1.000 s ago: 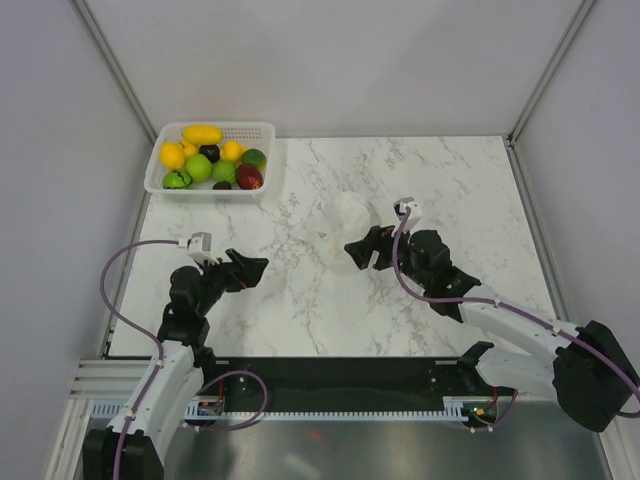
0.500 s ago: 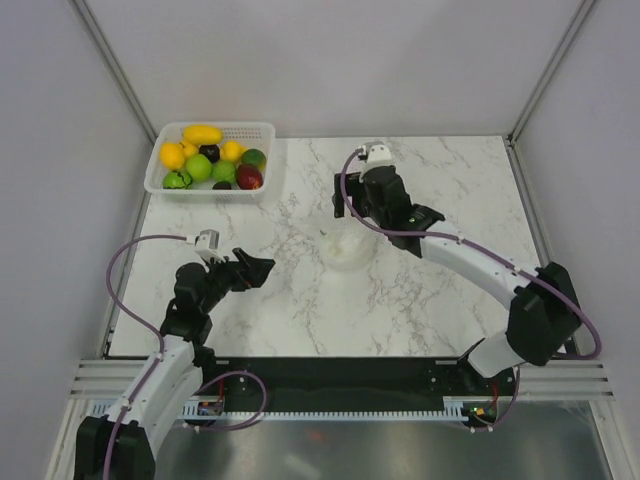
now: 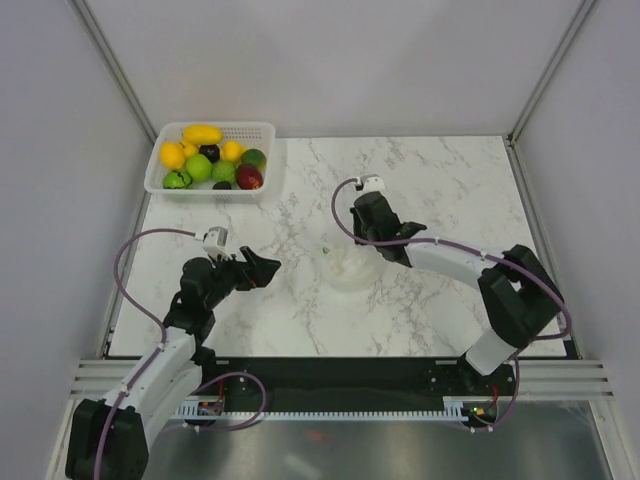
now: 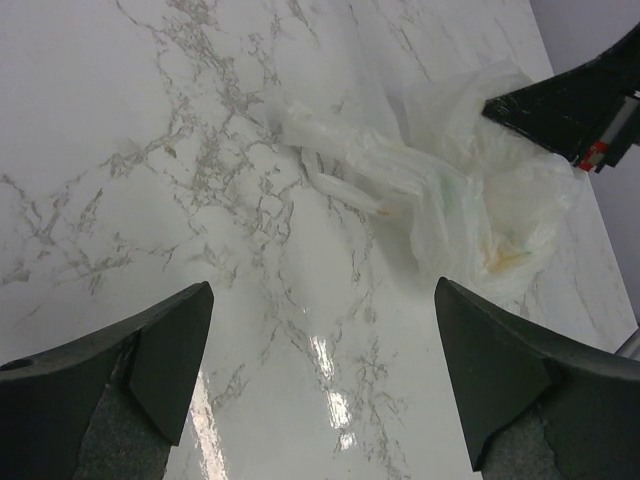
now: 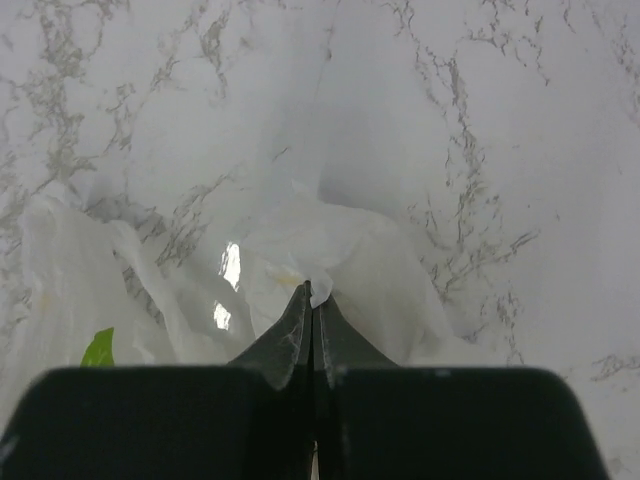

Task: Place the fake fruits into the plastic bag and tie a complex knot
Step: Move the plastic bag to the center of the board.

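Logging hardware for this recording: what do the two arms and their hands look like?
Both arms have black joints and white links. A purple cable loops along each, with a small white module at the wrist. The left hand and right hand have matt black, wedge-shaped fingers.

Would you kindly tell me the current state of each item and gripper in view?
Plastic bag: crumpled on the table, no fruit inside, no knot showing.
Right gripper: shut on the plastic bag.
Left gripper: open, empty, clear of the plastic bag.
Fruits: piled in the basket.
Basket: upright, holding the fruits.
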### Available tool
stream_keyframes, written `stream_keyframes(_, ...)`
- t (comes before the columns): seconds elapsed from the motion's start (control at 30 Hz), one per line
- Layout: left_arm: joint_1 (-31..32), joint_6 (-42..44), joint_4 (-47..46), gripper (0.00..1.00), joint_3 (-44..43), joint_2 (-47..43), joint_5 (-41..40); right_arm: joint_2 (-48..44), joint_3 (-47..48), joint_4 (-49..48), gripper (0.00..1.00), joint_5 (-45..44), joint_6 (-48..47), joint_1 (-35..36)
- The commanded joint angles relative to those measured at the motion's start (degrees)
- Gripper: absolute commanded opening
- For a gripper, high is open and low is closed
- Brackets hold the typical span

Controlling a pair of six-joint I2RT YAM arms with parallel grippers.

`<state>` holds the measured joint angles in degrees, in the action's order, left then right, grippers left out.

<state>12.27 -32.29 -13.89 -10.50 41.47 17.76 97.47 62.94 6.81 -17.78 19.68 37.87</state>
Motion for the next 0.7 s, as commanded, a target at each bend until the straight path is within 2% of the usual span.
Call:
stream_keyframes(0.0,1.8,0.7,-2.9,1.0,-2.7,1.2,-1.4,-10.7,-9.5,-16.6,0.0,0.9,3.0,2.6)
stream_keyframes(0.03,2.1,0.8,-2.9,1.0,-2.8,1.5,-2.1,-12.1,-11.6,-21.7,0.0,0.3,3.1,3.2)
stream_keyframes(0.13,2.4,0.8,-3.0,1.0,-3.4,2.9,-1.9,-15.6,-17.4,-28.2,0.0,-2.7,1.7,6.6)
stream_keyframes(0.23,2.4,0.0,-3.3,1.0,-3.7,4.4,-1.2,-16.8,-20.2,-31.1,0.0,-7.8,-0.7,10.5)
stream_keyframes(0.37,2.6,-0.7,-3.9,1.0,-4.4,5.9,0.3,-16.1,-20.3,-31.8,0.0,-11.6,-1.5,13.8)
stream_keyframes(0.67,2.9,-2.9,-4.0,1.0,-5.1,8.1,1.2,-14.4,-19.3,-32.4,0.0,-14.9,0.1,14.6)
